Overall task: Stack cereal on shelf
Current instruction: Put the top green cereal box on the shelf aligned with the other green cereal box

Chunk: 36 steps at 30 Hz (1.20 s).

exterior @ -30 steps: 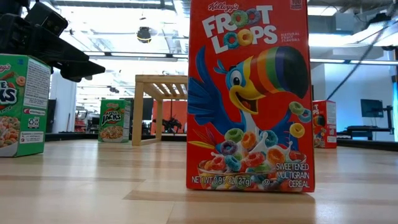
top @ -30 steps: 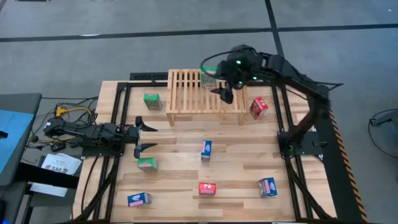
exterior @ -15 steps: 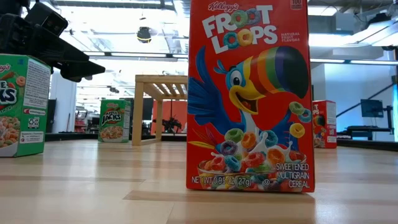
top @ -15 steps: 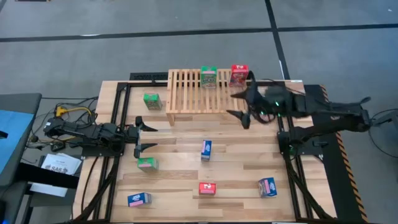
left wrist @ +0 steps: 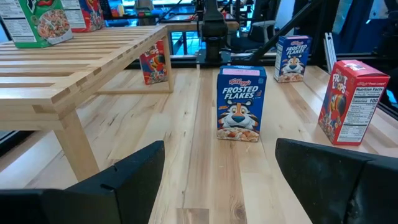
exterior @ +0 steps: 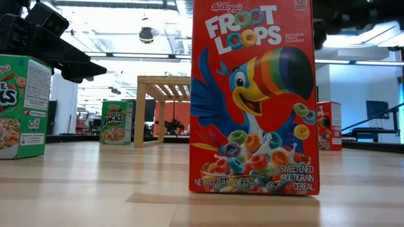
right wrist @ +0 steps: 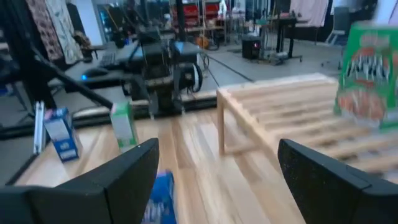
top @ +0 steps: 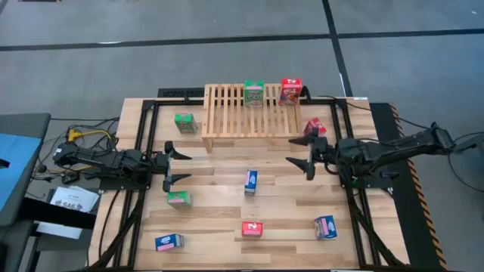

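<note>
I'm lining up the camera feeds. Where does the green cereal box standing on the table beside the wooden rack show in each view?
High view: the green box stands on the table just left of the rack.
Low view: far back, left of the rack's leg.
Left wrist view: not in it.
Right wrist view: not in it.
Shared landmark: the rack, seen in all four.

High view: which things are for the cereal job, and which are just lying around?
Job: shelf; green box and red box on it; seven more cereal boxes on the table, like the middle blue box.
Lying about: yellow cable; white paper.
</note>
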Available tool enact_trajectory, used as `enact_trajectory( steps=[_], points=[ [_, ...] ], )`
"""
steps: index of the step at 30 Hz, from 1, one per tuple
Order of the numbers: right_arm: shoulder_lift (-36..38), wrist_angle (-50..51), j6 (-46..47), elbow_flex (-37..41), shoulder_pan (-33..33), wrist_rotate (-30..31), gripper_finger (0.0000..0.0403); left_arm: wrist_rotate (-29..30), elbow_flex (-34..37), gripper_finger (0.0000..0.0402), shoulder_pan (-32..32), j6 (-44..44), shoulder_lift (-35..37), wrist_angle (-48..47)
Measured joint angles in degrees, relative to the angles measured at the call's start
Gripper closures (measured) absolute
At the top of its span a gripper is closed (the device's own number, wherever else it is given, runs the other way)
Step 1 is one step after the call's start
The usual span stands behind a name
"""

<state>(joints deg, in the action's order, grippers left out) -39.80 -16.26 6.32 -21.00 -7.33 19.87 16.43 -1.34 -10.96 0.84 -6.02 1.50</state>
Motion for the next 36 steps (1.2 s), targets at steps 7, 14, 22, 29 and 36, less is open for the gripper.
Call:
enact_trajectory(
  steps=[7, 14, 22, 29, 36],
  points=[
    [5.87, -3.10, 0.08, 7.50, -1.41, -0.39, 0.0049, 0.00, 0.01, 0.0104, 0.00, 0.00, 0.01, 0.00],
    [12.59, -9.21, -0.69, 14.88, -4.15, -0.43, 0.0049, -0.09, 0.01, 0.0104, 0.00, 0.00, 0.01, 0.00],
    [18.95, -9.65, 0.18, 20.51, -5.81, -0.39, 0.0049, -0.12, 0.01, 0.0104, 0.00, 0.00, 0.02, -0.02],
    [21.59, -3.10, 0.92, 20.53, -5.79, -0.41, 0.0049, -0.13, 0.02, 0.0104, 0.00, 0.00, 0.02, -0.02],
    [21.93, 7.16, 8.74, 20.55, -5.66, -0.17, 0.0049, -0.13, 0.01, 0.0104, 0.00, 0.00, 0.02, -0.02]
  ],
)
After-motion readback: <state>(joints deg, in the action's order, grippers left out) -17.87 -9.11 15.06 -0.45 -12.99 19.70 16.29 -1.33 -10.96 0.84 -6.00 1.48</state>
